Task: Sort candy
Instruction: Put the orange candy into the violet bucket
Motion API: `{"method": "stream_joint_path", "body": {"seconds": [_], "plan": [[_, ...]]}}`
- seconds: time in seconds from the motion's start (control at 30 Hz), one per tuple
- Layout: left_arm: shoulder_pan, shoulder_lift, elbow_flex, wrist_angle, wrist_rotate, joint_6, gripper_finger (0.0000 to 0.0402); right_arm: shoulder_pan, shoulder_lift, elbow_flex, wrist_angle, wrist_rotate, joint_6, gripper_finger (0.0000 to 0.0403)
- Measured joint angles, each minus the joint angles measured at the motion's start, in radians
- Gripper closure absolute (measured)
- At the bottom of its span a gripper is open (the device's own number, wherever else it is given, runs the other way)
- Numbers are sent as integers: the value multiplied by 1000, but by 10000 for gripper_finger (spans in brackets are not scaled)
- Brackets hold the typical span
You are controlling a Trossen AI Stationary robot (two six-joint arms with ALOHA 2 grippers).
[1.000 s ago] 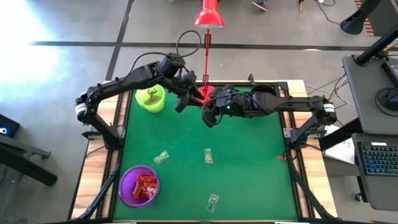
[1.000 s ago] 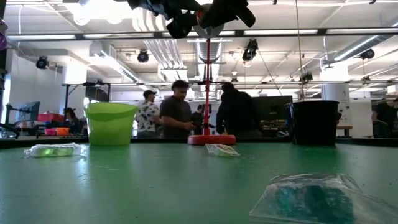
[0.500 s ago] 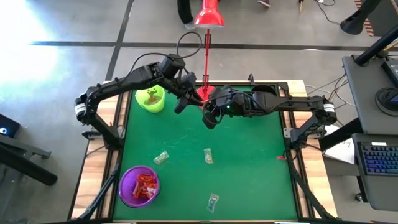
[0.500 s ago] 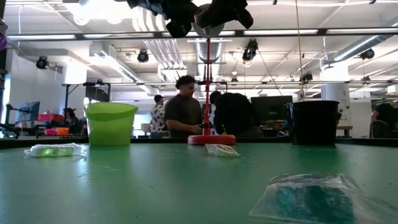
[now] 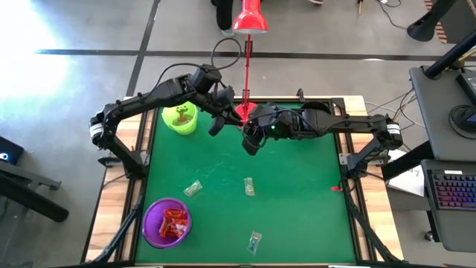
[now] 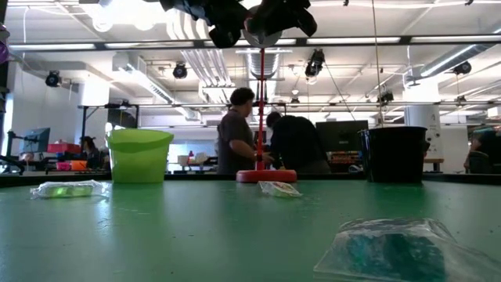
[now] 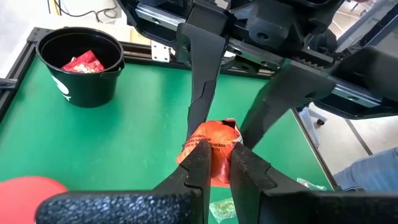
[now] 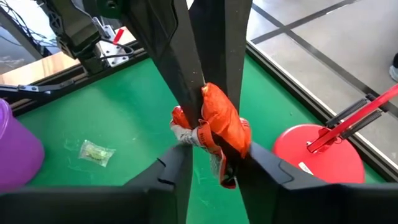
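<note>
Hardly anything has shifted since a second ago: both arms stay put up by the red lamp base, only the people behind the table have walked along. High view: left gripper and right gripper meet just beside the lamp base, lime-green cup on the far side of the left gripper from it, black cup under the right arm; three clear-wrapped sweets lie on the green table well away from the lamp base, purple cup farther still, red sweets inside. Low view: both grippers hang high above the lamp base; a greenish sweet lies well in front of it. Left wrist view: left gripper clenched on the orange candy, the right arm's fingers still touching it from the other side. Right wrist view: right gripper slackened but against the orange candy, left fingers pinching it, lamp base just beside.
</note>
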State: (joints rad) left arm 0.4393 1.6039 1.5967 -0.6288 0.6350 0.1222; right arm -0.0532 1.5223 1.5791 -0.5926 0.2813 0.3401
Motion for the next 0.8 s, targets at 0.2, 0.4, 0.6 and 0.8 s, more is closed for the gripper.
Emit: {"method": "stream_joint_path", "body": {"seconds": [0.2, 0.4, 0.6, 0.8], "plan": [[1, -5, 0, -35, -6, 8, 378, 1, -2, 2, 0, -2, 0, 273], [2, -25, 0, -178, -38, 43, 378, 2, -14, 6, -34, -2, 0, 251], [-2, -49, 0, -353, -103, 71, 378, 2, -23, 6, -42, -2, -1, 243], [-45, -69, 0, -562, -99, 75, 380, 1, -26, 4, -62, -1, -4, 248]]}}
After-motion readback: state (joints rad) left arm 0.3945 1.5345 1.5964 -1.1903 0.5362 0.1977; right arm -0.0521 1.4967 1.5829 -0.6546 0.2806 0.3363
